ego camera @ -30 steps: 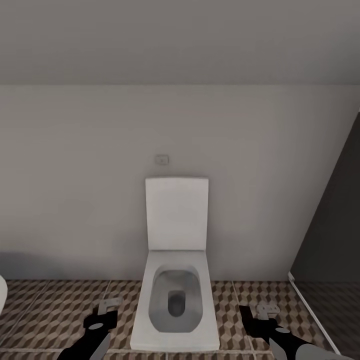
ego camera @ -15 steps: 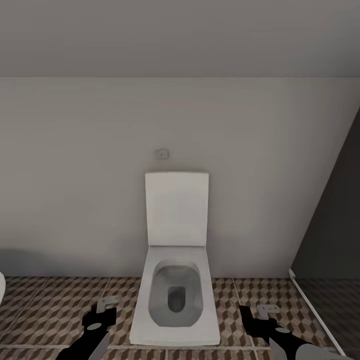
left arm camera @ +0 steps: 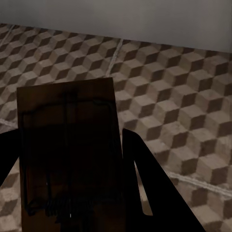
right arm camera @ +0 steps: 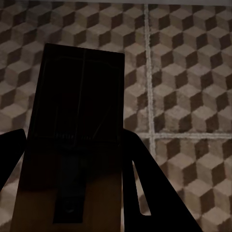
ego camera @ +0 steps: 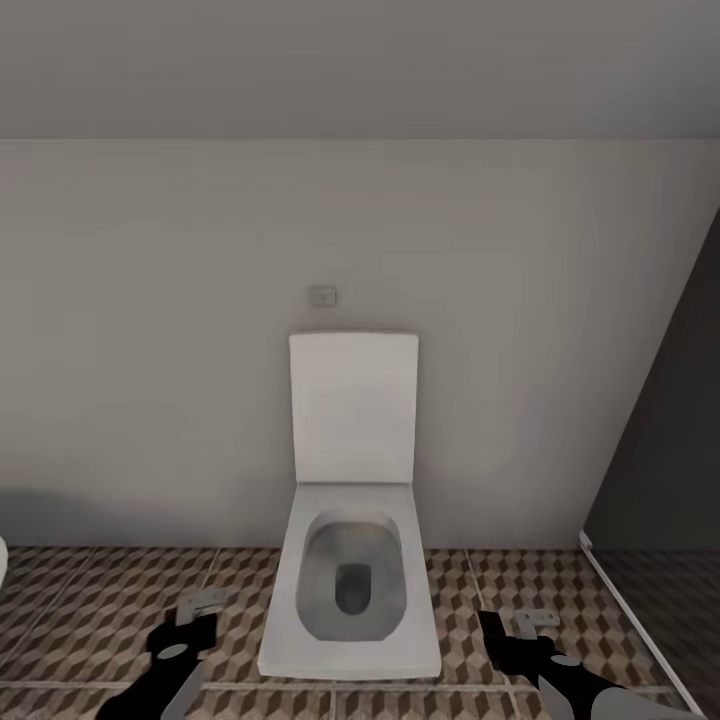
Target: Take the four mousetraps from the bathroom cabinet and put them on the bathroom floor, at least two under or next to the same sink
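Currently, head view — toilet [ego camera: 350, 560]: white, lid raised against the pale wall [ego camera: 150, 330], standing on the bathroom floor [ego camera: 90, 610] of cube-pattern tiles.
Head view — wall plate [ego camera: 322, 295]: small, pale, on the wall above the lid.
Head view — dark panel [ego camera: 670, 470]: at the right edge, with a pale strip along its foot.
Head view — left gripper [ego camera: 200, 606]: low, just left of the toilet, above the tiles; a pale flat piece shows at its tip.
Head view — right gripper [ego camera: 530, 622]: low, right of the toilet, above the tiles; a pale piece likewise at its tip.
Left wrist view — mousetrap [left arm camera: 67, 154]: flat brown board with black wire, clamped between the two dark fingers [left arm camera: 145, 179], held above the patterned floor; the wall's foot runs beyond.
Right wrist view — second mousetrap [right arm camera: 77, 145]: tan board in shadow, black wire mechanism visible, gripped between the dark fingers [right arm camera: 145, 188], held above the tiles where pale grout lines [right arm camera: 150, 96] cross.
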Robot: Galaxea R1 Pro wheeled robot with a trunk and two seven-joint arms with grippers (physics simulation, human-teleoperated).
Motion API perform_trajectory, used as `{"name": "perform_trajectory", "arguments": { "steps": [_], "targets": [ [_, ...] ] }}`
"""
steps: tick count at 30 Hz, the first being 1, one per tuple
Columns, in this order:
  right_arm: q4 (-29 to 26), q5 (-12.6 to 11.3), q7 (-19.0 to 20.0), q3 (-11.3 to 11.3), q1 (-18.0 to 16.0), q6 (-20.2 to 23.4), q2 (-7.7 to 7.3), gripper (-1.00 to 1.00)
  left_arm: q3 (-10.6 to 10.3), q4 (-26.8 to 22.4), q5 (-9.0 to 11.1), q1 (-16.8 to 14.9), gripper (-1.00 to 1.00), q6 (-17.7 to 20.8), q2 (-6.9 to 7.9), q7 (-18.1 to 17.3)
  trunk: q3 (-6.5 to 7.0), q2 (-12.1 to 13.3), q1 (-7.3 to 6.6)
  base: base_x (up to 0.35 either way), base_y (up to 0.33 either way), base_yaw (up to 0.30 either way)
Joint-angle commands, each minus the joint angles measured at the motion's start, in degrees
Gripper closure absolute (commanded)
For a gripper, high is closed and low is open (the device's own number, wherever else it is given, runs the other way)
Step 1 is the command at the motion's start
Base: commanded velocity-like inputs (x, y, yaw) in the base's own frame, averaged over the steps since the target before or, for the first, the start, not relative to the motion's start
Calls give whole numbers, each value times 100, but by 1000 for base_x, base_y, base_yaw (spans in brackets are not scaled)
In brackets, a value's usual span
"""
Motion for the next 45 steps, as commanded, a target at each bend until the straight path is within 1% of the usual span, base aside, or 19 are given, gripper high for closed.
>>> {"name": "perform_trajectory", "arguments": {
  "steps": [1, 10, 15, 19, 21, 24, 30, 45],
  "targets": [
    [10, -14, 19, 12, -6, -25, -2, 100, -48, -5, 40, -3, 100, 6, 27, 45, -24, -44, 22, 0, 0, 0],
    [6, -14, 19, 12, -6, -25, -5, 100, -44, -55, 27, -3, 100, 65, 62, 29, -186, -405, 219, 0, 0, 0],
    [-10, -14, 19, 12, -6, -25, -10, 100, -49, -203, 31, -3, 100, 97, 35, 10, -275, -606, 329, 0, 0, 0],
    [-28, -14, 19, 12, -6, -25, -11, 100, -52, -228, 21, -3, 100, 118, 45, -208, -347, -766, 417, 0, 0, 0],
    [-31, -14, 19, 12, -6, -25, -11, 100, -49, -235, 18, -3, 100, 192, 55, -327, -383, -846, 461, 0, 0, 0],
    [-33, -14, 17, 12, -6, -25, -12, 100, -45, -242, 21, -9, 100, 321, 62, -389, -437, -967, 527, 0, 0, 0],
    [-41, -14, 11, 12, -6, -25, -17, 100, -44, -242, 24, -62, 100, 387, 64, -415, -545, -1207, 659, 0, 0, 0],
    [-48, -22, 10, 4, -6, -27, -44, 100, -44, -235, 32, -82, 100, 406, 64, -468, -814, -1809, 988, 0, 0, 0]
  ]
}}
